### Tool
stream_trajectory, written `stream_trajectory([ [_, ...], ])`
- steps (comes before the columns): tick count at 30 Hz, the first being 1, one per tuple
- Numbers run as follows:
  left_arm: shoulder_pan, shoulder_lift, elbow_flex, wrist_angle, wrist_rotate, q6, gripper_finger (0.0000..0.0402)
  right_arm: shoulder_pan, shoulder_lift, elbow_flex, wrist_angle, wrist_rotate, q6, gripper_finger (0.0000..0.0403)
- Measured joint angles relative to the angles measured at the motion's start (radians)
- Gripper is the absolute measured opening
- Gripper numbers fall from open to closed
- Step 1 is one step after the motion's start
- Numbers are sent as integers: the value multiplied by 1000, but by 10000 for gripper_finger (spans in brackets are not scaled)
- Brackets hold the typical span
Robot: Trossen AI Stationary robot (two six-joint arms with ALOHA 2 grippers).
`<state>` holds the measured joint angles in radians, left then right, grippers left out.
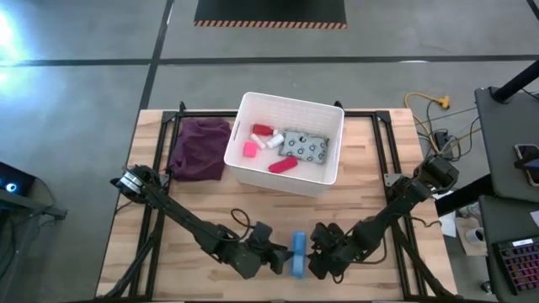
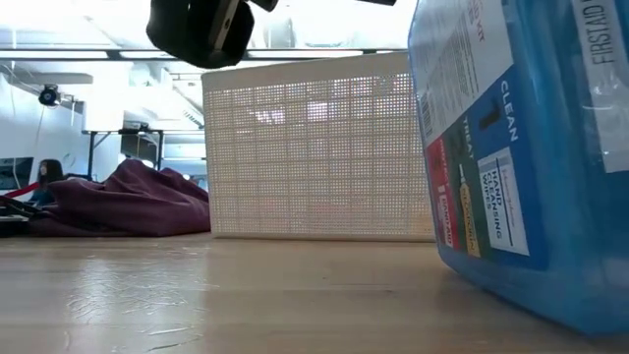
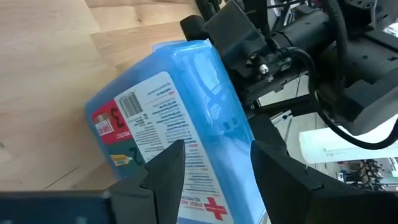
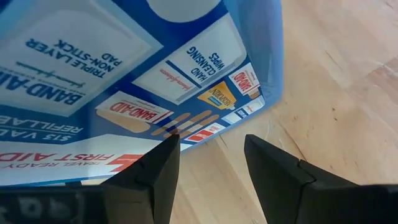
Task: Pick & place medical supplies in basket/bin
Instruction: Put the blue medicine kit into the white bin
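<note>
The blue-white first-aid box (image 1: 298, 254) stands on a narrow side on the wood near the table's near edge, between both grippers; it also fills the right of the low view as the box (image 2: 521, 147). My left gripper (image 1: 281, 257) is open, and the box (image 3: 186, 124) runs between its fingers. My right gripper (image 1: 317, 257) is open at the box's other side, with bare wood between its fingers. The white bin (image 1: 278, 180) at the far middle holds a pink cube (image 1: 250, 150), a red bottle (image 1: 263, 131), a grey-green packet (image 1: 305, 147) and a red tube (image 1: 283, 165). My left gripper (image 3: 217, 146) comes level from the table's left, one finger (image 3: 165, 177) against the box's printed face and the other (image 3: 280, 174) along its blue side; whether either touches, I cannot tell. My right gripper (image 4: 211, 140) slants down from the right, one fingertip (image 4: 168, 152) at the lower edge of the box's label face (image 4: 186, 124); I cannot tell whether it touches.
A crumpled purple cloth (image 1: 200, 149) lies left of the bin. Bare wood lies between the bin and the box. Black frame rails (image 1: 152, 219) run along the table's left and right sides.
</note>
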<state>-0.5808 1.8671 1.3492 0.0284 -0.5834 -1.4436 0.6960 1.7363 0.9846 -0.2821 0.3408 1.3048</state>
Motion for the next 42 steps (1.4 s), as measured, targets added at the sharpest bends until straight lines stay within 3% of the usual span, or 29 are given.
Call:
stream_trajectory([
  [11, 19, 0, 8, -2, 2, -13, 168, 0, 0, -1, 1, 2, -4, 174],
  [21, 38, 0, 10, -13, 63, -18, 168, 0, -17, -1, 2, -1, -4, 174],
  [28, 39, -1, 10, -60, 94, -107, 172, 0, -41, -1, 2, 3, -16, 174],
  [38, 50, -2, 39, -59, 113, -109, 279, 5, -48, 9, -2, -3, -10, 174],
  [42, 52, -2, 62, -65, 114, -73, 300, 4, -68, 40, -2, -1, -25, 174],
])
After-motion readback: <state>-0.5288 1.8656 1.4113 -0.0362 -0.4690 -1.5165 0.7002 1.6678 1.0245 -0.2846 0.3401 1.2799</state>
